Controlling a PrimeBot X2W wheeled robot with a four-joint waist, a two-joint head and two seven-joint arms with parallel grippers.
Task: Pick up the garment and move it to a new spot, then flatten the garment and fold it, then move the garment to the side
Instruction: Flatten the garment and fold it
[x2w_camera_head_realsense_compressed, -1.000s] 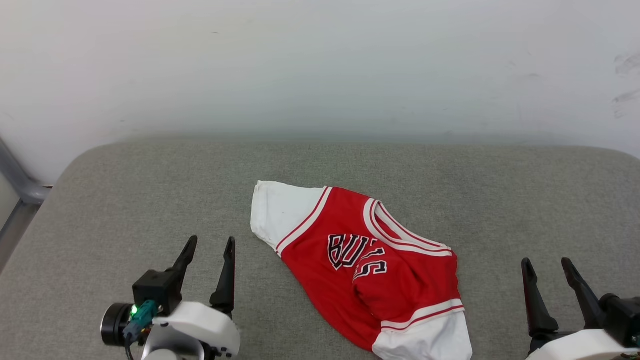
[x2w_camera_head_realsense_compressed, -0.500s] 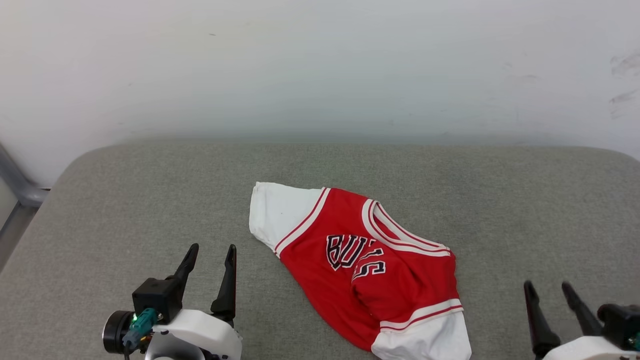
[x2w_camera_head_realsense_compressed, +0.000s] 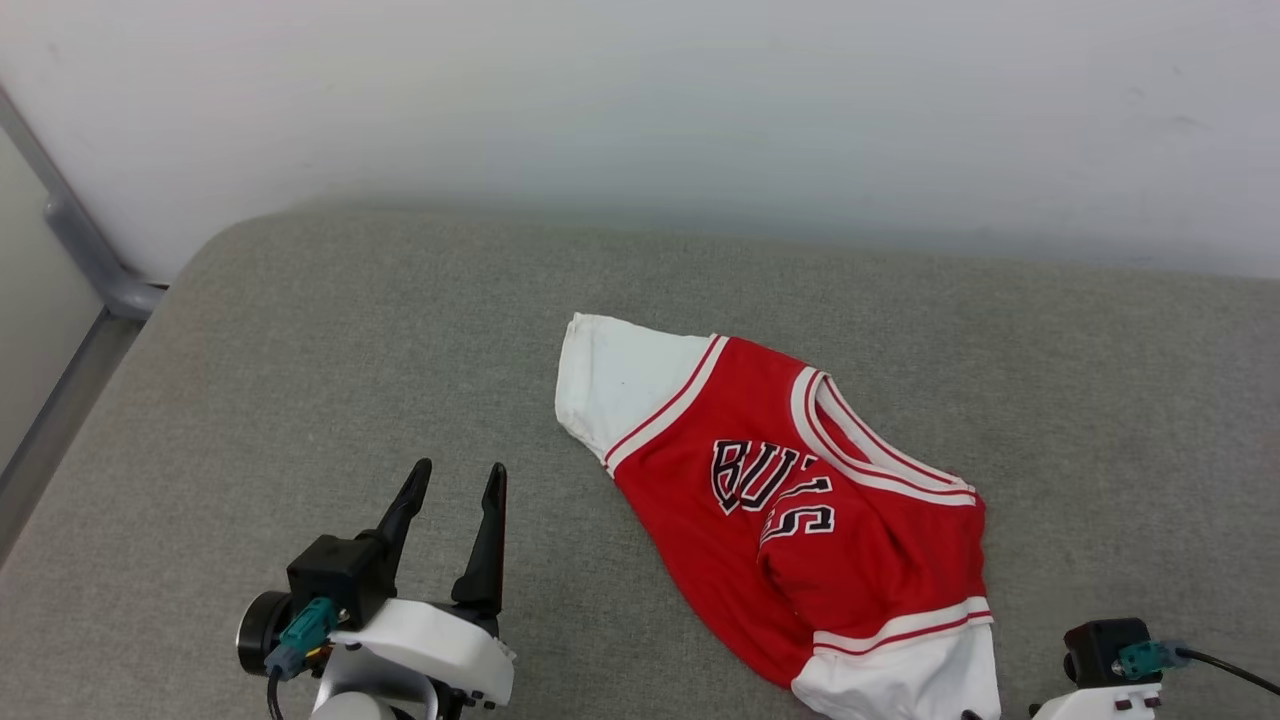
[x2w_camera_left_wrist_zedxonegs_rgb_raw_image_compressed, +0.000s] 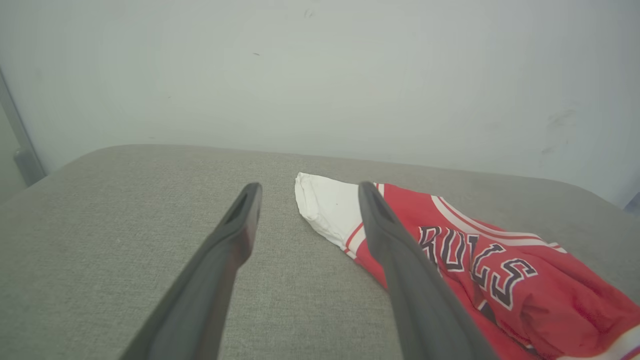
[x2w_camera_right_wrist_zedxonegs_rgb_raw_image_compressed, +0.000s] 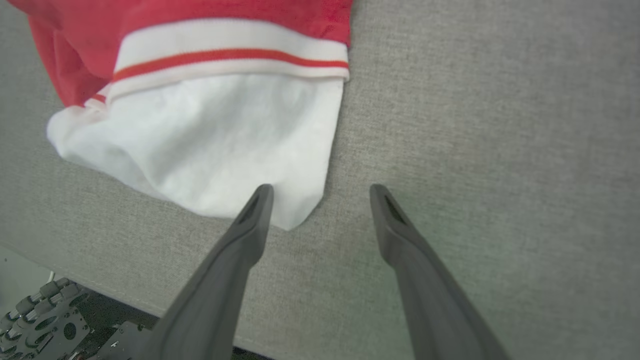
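The garment (x2w_camera_head_realsense_compressed: 860, 560) is a red jersey with white sleeves, lying crumpled and slanted on the grey cushion, "BULLS" lettering up. My left gripper (x2w_camera_head_realsense_compressed: 458, 475) stands open to its left, apart from it. In the left wrist view, the open left gripper (x2w_camera_left_wrist_zedxonegs_rgb_raw_image_compressed: 308, 190) points toward the far white sleeve of the garment (x2w_camera_left_wrist_zedxonegs_rgb_raw_image_compressed: 525, 300). My right gripper (x2w_camera_right_wrist_zedxonegs_rgb_raw_image_compressed: 321, 190) is open just above the cushion, its left finger (x2w_camera_right_wrist_zedxonegs_rgb_raw_image_compressed: 250, 225) over the corner of the near white sleeve of the garment (x2w_camera_right_wrist_zedxonegs_rgb_raw_image_compressed: 210, 135). Nothing is held.
The grey padded surface (x2w_camera_head_realsense_compressed: 300, 350) ends at a white wall (x2w_camera_head_realsense_compressed: 640, 100) behind. A grey metal frame (x2w_camera_head_realsense_compressed: 90, 260) stands at the far left. The cushion's near edge and dark robot hardware (x2w_camera_right_wrist_zedxonegs_rgb_raw_image_compressed: 50, 310) lie below the right gripper.
The head camera has shifted, so the whole scene sits further right and higher. My right gripper has drawn back toward the near edge, over the near sleeve. The garment lies as before.
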